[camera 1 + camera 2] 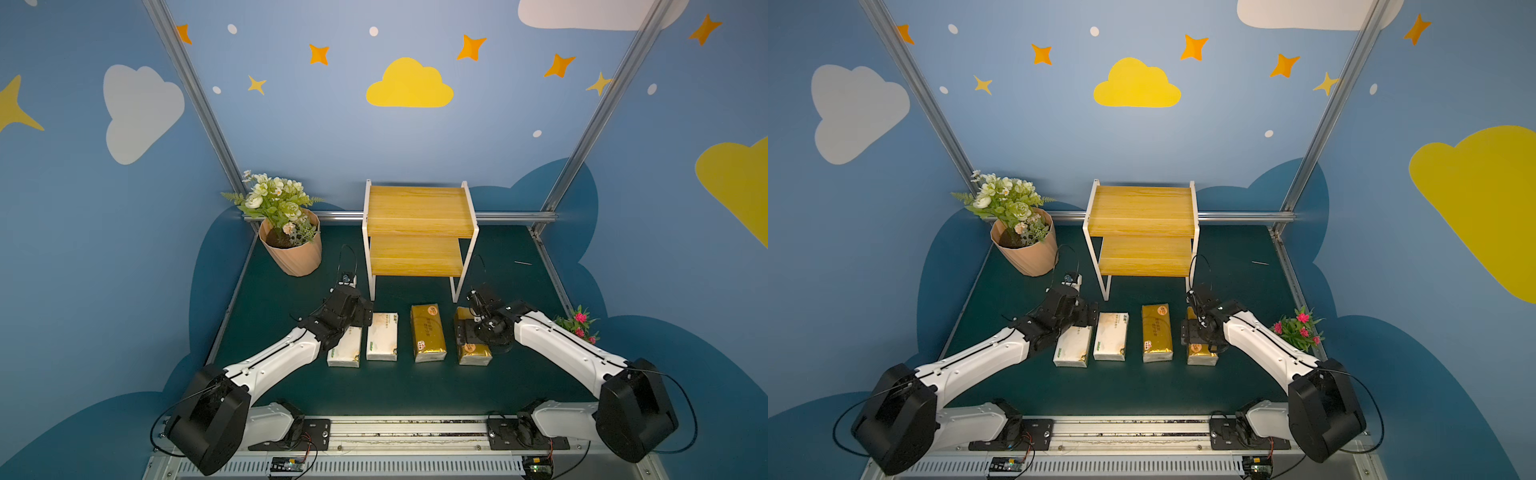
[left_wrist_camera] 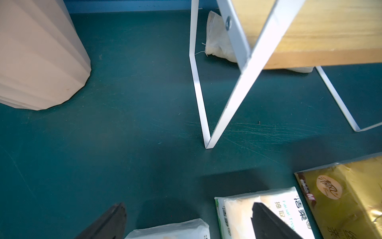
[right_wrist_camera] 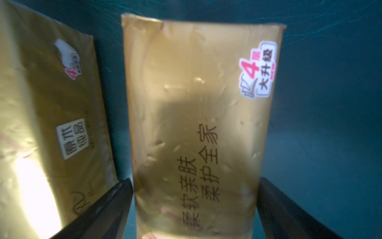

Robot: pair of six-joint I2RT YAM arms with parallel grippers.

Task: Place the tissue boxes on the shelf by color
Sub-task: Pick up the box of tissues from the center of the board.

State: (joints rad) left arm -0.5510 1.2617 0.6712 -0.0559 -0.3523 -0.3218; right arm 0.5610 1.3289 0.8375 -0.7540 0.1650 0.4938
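Right end effector point(image 3: 194, 181) agape (astride pack point(image 3: 202, 82))

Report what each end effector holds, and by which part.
Nothing is held. The right end effector stands open astride the outer gold pack, not clamped on it; the left end effector hangs open above the outer white pack.

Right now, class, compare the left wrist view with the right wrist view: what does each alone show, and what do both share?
Left wrist only: the ribbed flowerpot, the shelf with its white legs, two cream-white packs and a pale cloth bag beneath the shelf. Right wrist only: two gold packs side by side, one between the open right pincer's fingers, and their pink-and-white stickers. Both: a gold pack, the green table and black fingers of an open pincer.
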